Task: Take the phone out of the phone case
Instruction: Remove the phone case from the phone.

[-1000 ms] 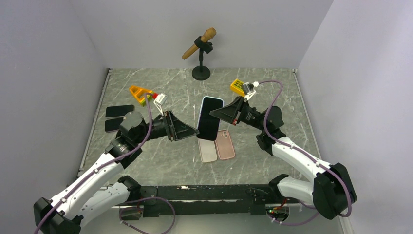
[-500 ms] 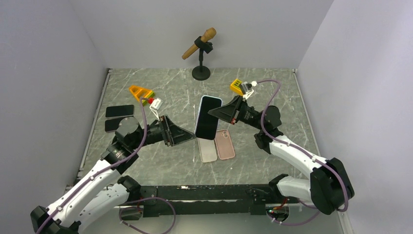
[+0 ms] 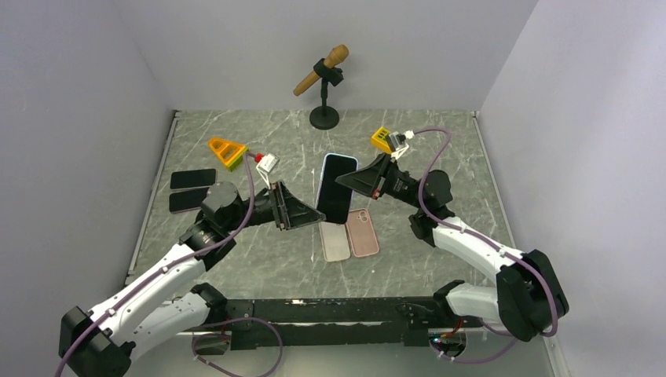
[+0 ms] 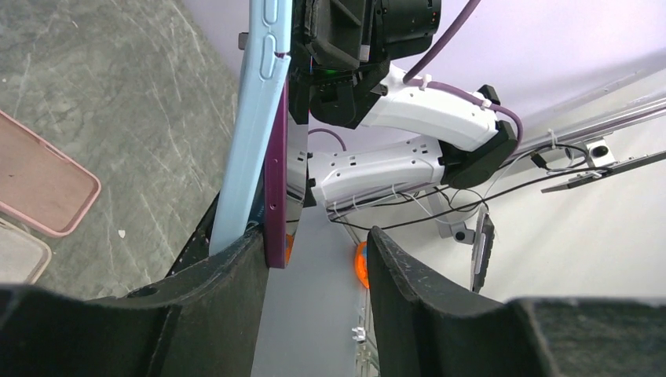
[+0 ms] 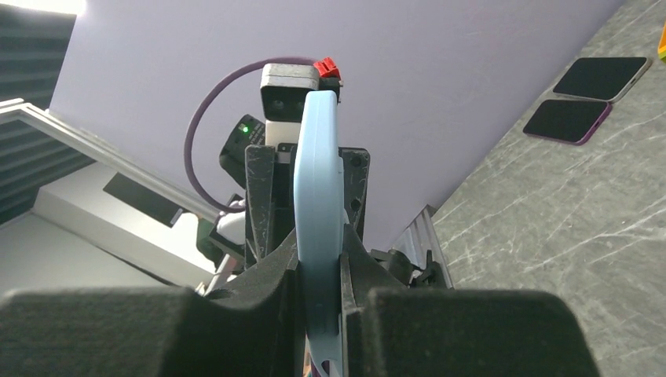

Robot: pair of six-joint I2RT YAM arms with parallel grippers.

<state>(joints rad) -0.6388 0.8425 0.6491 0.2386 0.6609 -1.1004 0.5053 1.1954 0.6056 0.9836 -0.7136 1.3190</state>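
A phone in a light blue case is held upright above the middle of the table. My right gripper is shut on its right edge; in the right wrist view the case stands edge-on between my right gripper's pads. My left gripper is open at the phone's lower left corner. In the left wrist view the purple phone edge stands slightly apart from the blue case, and both rest against the left finger of my left gripper.
A whitish case and a pink case lie flat below the held phone. Two dark phones lie at the left edge. An orange piece, a yellow piece and a microphone stand stand further back.
My left arm has barely moved its gripper, which stays at the phone's lower left corner. The right gripper and phone have shifted slightly left.
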